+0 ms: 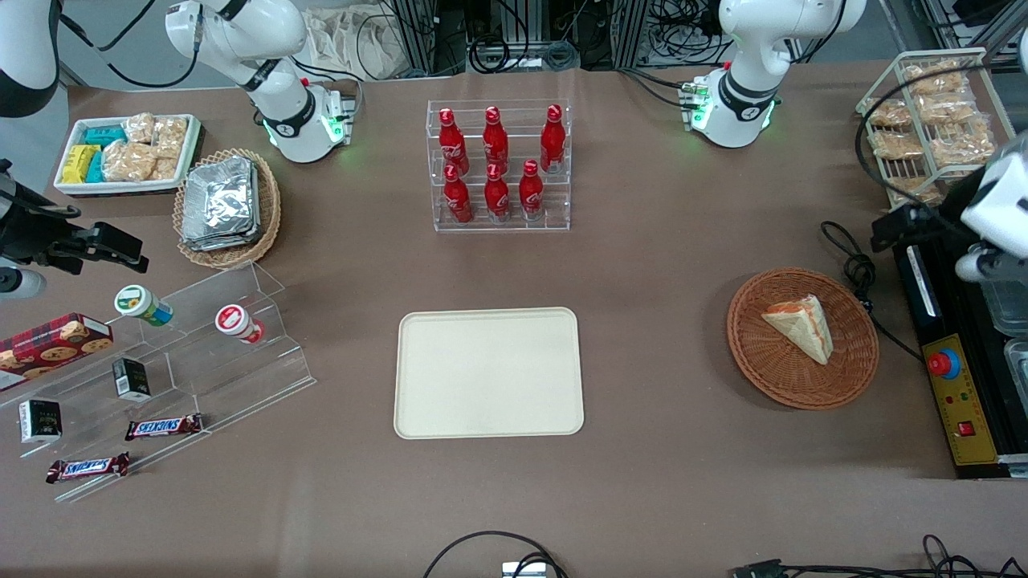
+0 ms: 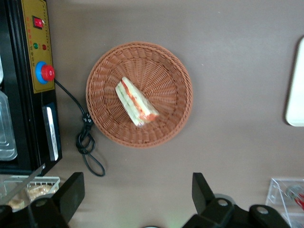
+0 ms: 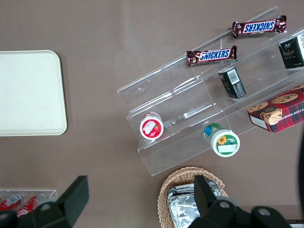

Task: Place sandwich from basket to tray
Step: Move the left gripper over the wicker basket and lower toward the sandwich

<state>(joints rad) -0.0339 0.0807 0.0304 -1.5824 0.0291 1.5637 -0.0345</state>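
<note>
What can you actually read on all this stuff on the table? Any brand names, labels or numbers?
"SNICKERS": on each of the two chocolate bars on the clear stepped stand.
Red bottles: white script, too small to read.
Two round tubs, two small dark boxes, biscuit box: print unreadable.
Yellow control panel: markings too small.
Sandwich, basket, tray: no text.
Gripper, high above the basket, jaws open: no text.

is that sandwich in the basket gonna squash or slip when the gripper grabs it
Probably soft: the sandwich is pale bread, so a hard pinch may dent it. Its clear wrap looks smooth and may slip. It lies flat in the basket, so rolling seems unlikely. The gripper hangs open above it.
</note>
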